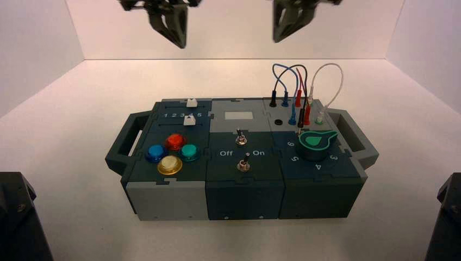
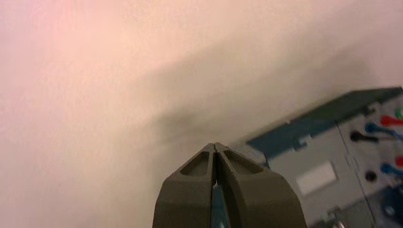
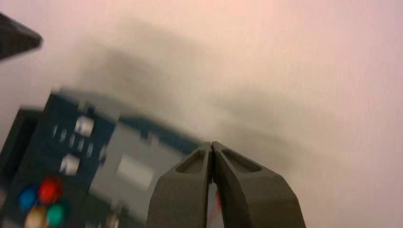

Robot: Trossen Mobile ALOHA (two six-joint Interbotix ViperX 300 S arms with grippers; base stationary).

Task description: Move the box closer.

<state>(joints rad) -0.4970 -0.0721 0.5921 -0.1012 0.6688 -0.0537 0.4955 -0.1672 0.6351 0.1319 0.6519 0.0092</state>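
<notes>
The box (image 1: 244, 185), wide, dark teal and grey with side handles, stands in the middle of the white floor. It bears four coloured buttons (image 1: 169, 150) on its left part, two toggle switches (image 1: 241, 148) in the middle, a green dial (image 1: 317, 141) and plugged wires (image 1: 296, 81) on its right part. My left gripper (image 1: 179, 41) hangs shut and empty high above the box's far left side. My right gripper (image 1: 278, 35) hangs shut and empty above the far right side. The left wrist view shows the box's back corner (image 2: 332, 142); the right wrist view shows its button side (image 3: 76, 161).
White walls enclose the floor at the back and on both sides. The left handle (image 1: 126, 136) and the right handle (image 1: 353, 136) stick out from the box's ends. Dark arm bases (image 1: 22, 217) stand at the near corners.
</notes>
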